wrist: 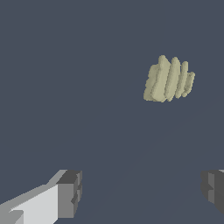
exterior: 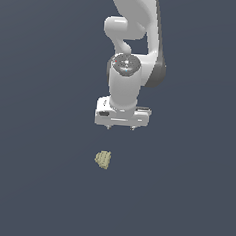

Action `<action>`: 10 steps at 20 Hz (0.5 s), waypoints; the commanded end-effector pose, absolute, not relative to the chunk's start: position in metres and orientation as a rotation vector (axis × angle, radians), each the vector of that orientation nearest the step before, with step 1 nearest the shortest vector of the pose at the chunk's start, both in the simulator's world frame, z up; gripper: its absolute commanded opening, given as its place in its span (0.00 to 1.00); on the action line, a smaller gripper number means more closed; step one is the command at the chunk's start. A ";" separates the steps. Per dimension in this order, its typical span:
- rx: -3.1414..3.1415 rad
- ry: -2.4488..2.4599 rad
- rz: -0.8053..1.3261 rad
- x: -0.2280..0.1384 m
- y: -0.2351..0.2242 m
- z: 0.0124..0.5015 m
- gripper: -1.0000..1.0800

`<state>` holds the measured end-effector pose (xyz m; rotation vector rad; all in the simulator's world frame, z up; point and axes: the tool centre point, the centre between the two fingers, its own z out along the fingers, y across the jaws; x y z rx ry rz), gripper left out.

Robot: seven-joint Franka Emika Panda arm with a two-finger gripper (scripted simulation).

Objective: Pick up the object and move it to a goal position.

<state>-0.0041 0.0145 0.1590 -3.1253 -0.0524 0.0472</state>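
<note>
Gripper [exterior: 121, 126] was open, jaws spread wide with nothing between them, per wrist view. The khaki ridged chunk [exterior: 102, 160] sat on the dark floor [exterior: 34, 183], apart from the fingers [wrist: 70, 192], nearer the exterior view's left of the gripper.

Object [exterior: 102, 160] khaki-tan, ridged layers. Gripper [exterior: 121, 127] white; fingers [wrist: 69, 193] grey, darker tips. Arm [exterior: 133, 51] white, dark-grey joint. Ground [exterior: 38, 134] uniform slate-blue.

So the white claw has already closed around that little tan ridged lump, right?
No. The gripper is open and the tan ridged lump lies apart from it, not between its fingers. The wrist view shows the fingers spread wide with nothing held; the exterior view agrees.
</note>
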 end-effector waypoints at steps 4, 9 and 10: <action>-3.128 -0.071 0.051 -0.005 0.017 0.160 0.96; -3.135 -0.150 0.068 -0.009 0.030 0.164 0.96; -3.136 -0.157 0.069 -0.010 0.031 0.165 0.96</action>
